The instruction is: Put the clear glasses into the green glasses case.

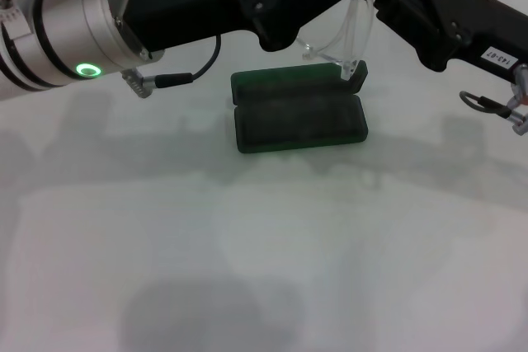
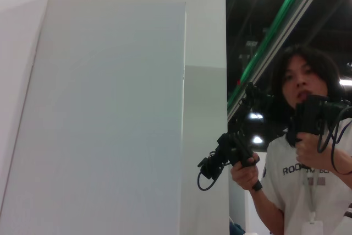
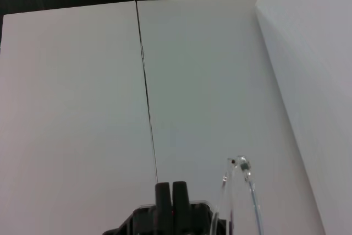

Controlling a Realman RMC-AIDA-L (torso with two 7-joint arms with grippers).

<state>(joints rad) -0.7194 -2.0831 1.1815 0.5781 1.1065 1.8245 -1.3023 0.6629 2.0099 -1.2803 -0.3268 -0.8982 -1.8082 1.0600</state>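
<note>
White table [image 1: 264,269]: the open case [image 1: 299,113] lies at its far middle, the glasses [image 1: 345,39] held above its far right corner where both grippers meet, which of them has the grip unclear. Left wrist: a person [image 2: 308,158]. Right wrist: glasses' temple [image 3: 242,191] against white panels [image 3: 209,81].

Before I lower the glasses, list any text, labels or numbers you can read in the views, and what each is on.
White tag on the right arm: small dark print, roughly "143-07".
Person's white shirt in the left wrist view: "ROO", the rest hidden by the hands.
Green glasses case, lying open: no lettering visible.
Clear glasses: no markings.
</note>
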